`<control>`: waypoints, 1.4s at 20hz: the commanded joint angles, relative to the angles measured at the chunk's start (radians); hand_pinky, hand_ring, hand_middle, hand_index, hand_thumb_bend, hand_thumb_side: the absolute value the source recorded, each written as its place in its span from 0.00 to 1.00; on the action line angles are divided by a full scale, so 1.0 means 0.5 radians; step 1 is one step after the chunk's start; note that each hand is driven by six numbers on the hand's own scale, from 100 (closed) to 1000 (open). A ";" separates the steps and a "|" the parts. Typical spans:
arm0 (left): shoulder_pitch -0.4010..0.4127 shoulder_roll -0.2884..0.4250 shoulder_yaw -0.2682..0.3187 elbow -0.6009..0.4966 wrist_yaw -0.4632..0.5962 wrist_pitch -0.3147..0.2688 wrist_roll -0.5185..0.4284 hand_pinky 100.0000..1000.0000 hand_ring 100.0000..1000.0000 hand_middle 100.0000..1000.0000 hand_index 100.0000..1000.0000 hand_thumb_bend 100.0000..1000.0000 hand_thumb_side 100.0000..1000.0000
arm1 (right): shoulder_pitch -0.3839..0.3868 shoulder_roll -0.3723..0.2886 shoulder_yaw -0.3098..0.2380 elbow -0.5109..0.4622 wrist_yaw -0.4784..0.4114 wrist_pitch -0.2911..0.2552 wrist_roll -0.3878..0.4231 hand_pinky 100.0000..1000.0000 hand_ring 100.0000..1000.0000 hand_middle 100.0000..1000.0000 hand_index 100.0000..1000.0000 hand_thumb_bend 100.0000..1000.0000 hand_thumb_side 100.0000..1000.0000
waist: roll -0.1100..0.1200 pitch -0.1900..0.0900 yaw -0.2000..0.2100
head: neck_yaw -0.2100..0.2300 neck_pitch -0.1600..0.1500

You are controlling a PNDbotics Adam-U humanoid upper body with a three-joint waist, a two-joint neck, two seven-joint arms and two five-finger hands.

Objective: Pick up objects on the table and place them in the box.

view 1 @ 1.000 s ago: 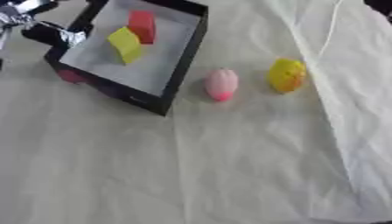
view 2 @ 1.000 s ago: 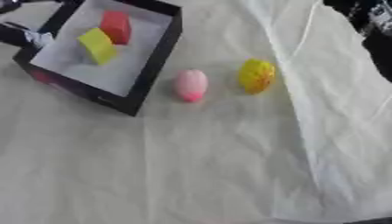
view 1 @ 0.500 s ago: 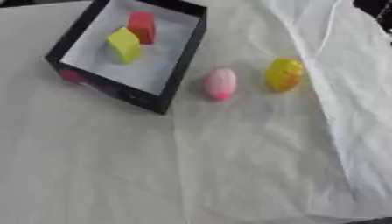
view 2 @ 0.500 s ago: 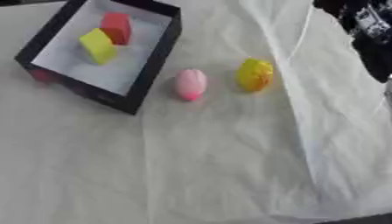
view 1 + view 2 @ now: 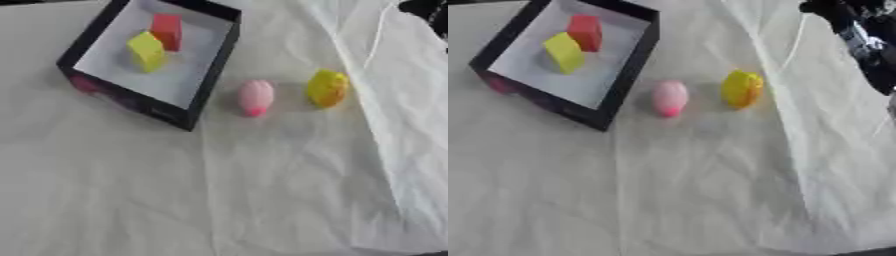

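A black box [image 5: 131, 102] with a white inside stands at the upper left. In it lie a yellow block [image 5: 147, 51] and a red block [image 5: 166, 31]. A pink egg-shaped object [image 5: 255, 96] lies on the cloth just right of the box. A yellow rounded object [image 5: 327, 88] lies a little further right. My right hand [image 5: 852, 27], black and blurred, comes in at the upper right corner, well above and to the right of the yellow object. It touches nothing. My left hand shows in no view.
A creased white cloth [image 5: 219, 190] covers the table. A raised fold [image 5: 376, 115] runs down the right side, past the yellow object. The lower half of the cloth carries no objects.
My left hand, near the box's upper left a second ago, has left the view. My right arm has come further in from the upper right. The objects lie as before.
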 commanded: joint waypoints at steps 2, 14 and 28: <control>0.181 -0.095 0.132 -0.184 0.005 0.080 0.152 0.76 0.72 0.73 0.81 0.00 0.53 | 0.043 -0.221 0.008 -0.062 0.192 -0.156 0.014 1.00 0.84 0.79 0.83 0.00 0.25 | -0.035 -0.049 -0.001 | -0.008 -0.039; 0.500 -0.438 0.232 -0.268 -0.066 0.324 0.094 0.76 0.71 0.71 0.80 0.00 0.52 | 0.008 -0.598 0.160 0.147 0.705 -0.490 -0.088 0.97 0.85 0.81 0.85 0.00 0.11 | -0.050 -0.054 0.004 | -0.025 -0.059; 0.516 -0.484 0.221 -0.269 -0.096 0.425 0.091 0.76 0.70 0.71 0.79 0.00 0.52 | -0.451 -0.651 0.521 0.633 1.038 -0.546 0.067 0.96 0.86 0.81 0.88 0.00 0.14 | -0.078 -0.085 0.060 | -0.110 -0.027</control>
